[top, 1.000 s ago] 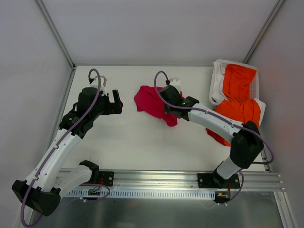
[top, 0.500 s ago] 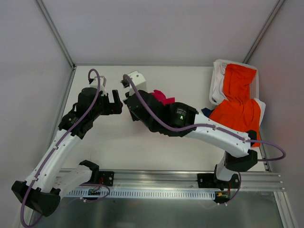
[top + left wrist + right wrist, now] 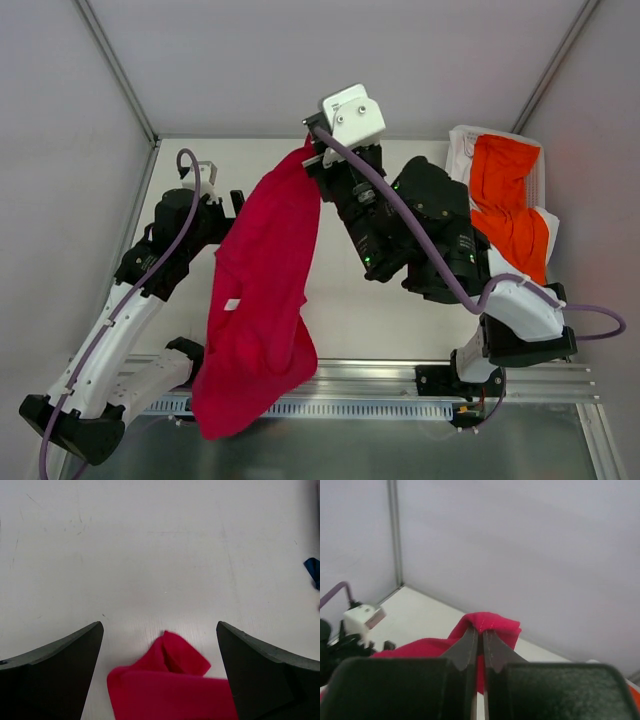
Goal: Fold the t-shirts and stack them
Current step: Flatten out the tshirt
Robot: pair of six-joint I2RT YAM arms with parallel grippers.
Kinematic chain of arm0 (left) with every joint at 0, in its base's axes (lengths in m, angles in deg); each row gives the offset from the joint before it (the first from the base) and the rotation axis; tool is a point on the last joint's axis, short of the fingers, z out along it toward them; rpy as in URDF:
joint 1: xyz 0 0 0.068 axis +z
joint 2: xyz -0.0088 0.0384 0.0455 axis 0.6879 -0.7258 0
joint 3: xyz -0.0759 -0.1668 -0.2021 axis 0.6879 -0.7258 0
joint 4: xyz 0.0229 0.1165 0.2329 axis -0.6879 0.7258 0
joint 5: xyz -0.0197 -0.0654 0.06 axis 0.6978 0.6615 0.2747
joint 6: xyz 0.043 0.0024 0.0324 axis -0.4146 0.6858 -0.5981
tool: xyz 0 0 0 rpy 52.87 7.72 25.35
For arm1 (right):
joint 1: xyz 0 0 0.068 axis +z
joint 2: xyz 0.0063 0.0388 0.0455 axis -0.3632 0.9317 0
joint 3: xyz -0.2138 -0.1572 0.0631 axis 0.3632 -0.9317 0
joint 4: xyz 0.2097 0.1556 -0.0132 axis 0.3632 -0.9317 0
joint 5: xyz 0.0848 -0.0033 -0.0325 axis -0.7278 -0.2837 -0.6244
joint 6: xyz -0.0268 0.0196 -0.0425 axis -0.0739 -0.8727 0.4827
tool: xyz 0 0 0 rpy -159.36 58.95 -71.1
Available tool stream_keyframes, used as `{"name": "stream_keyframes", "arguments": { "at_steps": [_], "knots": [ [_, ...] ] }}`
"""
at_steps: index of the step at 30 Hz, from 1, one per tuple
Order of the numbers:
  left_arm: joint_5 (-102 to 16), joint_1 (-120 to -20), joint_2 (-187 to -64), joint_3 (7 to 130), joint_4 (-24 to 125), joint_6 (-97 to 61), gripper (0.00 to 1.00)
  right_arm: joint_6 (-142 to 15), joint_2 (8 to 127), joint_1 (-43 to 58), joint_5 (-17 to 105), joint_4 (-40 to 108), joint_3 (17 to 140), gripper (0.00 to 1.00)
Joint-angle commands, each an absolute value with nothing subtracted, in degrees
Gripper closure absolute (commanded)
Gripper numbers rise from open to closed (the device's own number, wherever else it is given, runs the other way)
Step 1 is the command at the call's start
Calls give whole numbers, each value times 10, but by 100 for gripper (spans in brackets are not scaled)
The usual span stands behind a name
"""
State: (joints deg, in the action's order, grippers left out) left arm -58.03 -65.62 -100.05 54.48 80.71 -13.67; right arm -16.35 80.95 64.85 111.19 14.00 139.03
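Observation:
The crimson t-shirt (image 3: pixel 262 300) hangs in the air as a long drape from my right gripper (image 3: pixel 309 157), which is raised high and shut on a bunched hem (image 3: pixel 492 622); the closed tips show in the right wrist view (image 3: pixel 480 631). My left gripper (image 3: pixel 237 204) is open and well above the table at the left, partly hidden behind the hanging cloth. In the left wrist view a crimson fold (image 3: pixel 170 685) lies between its spread jaws (image 3: pixel 159 626), touching neither. The orange t-shirt (image 3: pixel 505 200) lies crumpled at the right, half in a white basket.
The white basket (image 3: pixel 459 165) stands at the back right corner. A small blue item (image 3: pixel 313 571) lies at the right edge of the left wrist view. Grey walls and metal posts (image 3: pixel 118 70) enclose the white table (image 3: pixel 370 320). A rail (image 3: pixel 350 380) runs along the near edge.
My right arm has swung up and toward the camera, lifting the crimson t-shirt off the table so it now hangs long. My left arm has barely moved.

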Motion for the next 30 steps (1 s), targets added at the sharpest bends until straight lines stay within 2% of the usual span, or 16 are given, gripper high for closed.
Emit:
{"name": "stream_keyframes", "arguments": {
  "at_steps": [1, 5, 9, 13, 19, 23, 26, 30],
  "knots": [
    [-594, -659, -987, 553, 802, -135, 1, -7, 793, 636, 1189, 273, 1391, 100],
    [-597, -660, -986, 551, 802, -135, 1, -39, 750, 583, 1216, 284, 1295, 100],
    [-590, -660, -985, 549, 802, -136, 1, -126, 692, 544, 1240, 284, 1110, 100],
    [-553, -660, -1007, 561, 803, -142, 1, -189, 653, 510, 1254, 284, 991, 99],
    [-435, -660, -1045, 590, 798, -141, 1, -222, 633, 479, 1227, 284, 937, 100],
    [-476, -660, -1048, 590, 798, -148, 1, -227, 624, 469, 1168, 283, 951, 100],
    [-468, -660, -1059, 578, 799, -141, 1, -210, 612, 468, 1183, 283, 949, 100],
    [-450, -667, -1114, 569, 819, -77, 1, -250, 531, 468, 1207, 277, 845, 100]
  ]
}}
